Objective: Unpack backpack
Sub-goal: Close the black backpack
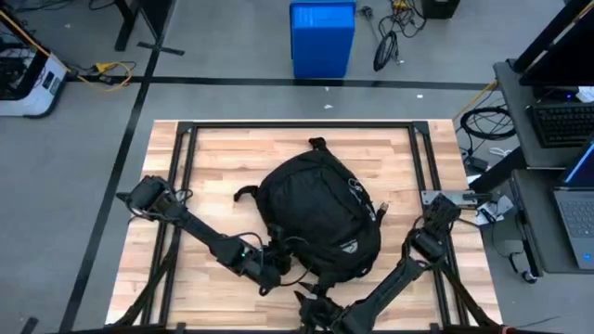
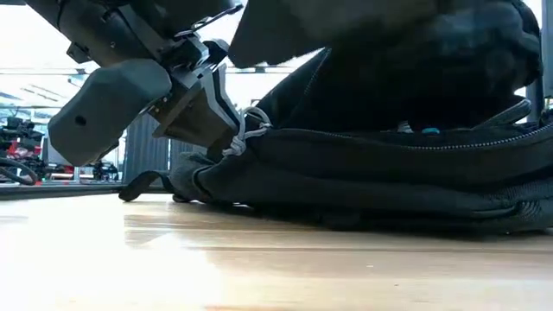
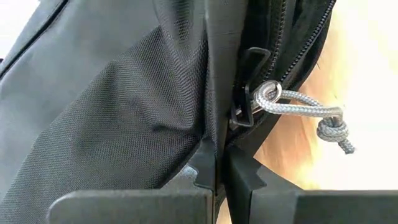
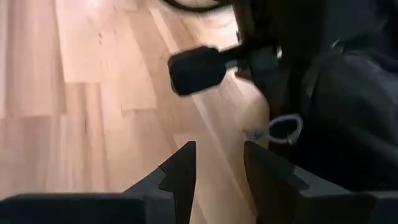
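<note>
Where pale wooden tabletop [image 1: 223, 162] meets grey floor: blue bin [image 1: 322, 37] beyond. Backpack [image 1: 320, 218] central. Left pincer [image 3: 219, 177] nearly closed, pinching backpack fabric; grey zipper cord [image 3: 301, 112] just ahead, in wrist and low views. Right pincer [image 4: 217, 171] slightly open, empty, beside backpack.

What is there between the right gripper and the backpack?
In the right wrist view, only bare wooden table separates the right gripper, jaws open, from the backpack; its grey zipper cord lies just ahead.
</note>
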`<action>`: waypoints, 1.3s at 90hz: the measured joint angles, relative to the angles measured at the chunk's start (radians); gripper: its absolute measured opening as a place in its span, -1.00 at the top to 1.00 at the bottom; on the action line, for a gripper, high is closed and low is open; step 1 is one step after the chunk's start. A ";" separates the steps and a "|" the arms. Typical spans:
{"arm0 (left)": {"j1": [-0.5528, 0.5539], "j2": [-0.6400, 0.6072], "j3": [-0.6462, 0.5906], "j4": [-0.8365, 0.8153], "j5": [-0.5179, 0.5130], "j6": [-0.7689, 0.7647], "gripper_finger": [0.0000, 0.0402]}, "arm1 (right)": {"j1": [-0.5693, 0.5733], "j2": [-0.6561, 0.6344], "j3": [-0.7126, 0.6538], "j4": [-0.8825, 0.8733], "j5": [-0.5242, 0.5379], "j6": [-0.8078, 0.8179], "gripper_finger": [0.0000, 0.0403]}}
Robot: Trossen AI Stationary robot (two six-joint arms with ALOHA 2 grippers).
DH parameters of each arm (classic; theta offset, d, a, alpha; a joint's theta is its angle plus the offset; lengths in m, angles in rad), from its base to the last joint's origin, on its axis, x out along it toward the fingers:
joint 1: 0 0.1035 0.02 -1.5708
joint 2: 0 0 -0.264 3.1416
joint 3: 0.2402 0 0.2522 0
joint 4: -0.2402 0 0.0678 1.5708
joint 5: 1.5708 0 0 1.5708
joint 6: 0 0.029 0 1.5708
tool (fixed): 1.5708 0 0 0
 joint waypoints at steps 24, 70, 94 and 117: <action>0.000 0.000 0.000 -0.003 0.010 -0.013 1.00 | -0.034 0.018 0.001 -0.005 0.065 -0.098 0.41; 0.000 0.000 0.000 -0.001 0.023 0.004 1.00 | -0.123 0.023 0.001 -0.070 0.026 -0.059 0.41; 0.000 0.000 0.000 0.001 0.026 0.008 1.00 | -0.121 0.023 -0.012 -0.062 -0.002 -0.035 0.41; 0.000 0.000 0.000 0.000 0.027 0.012 1.00 | -0.118 0.023 -0.013 -0.039 -0.005 -0.035 0.41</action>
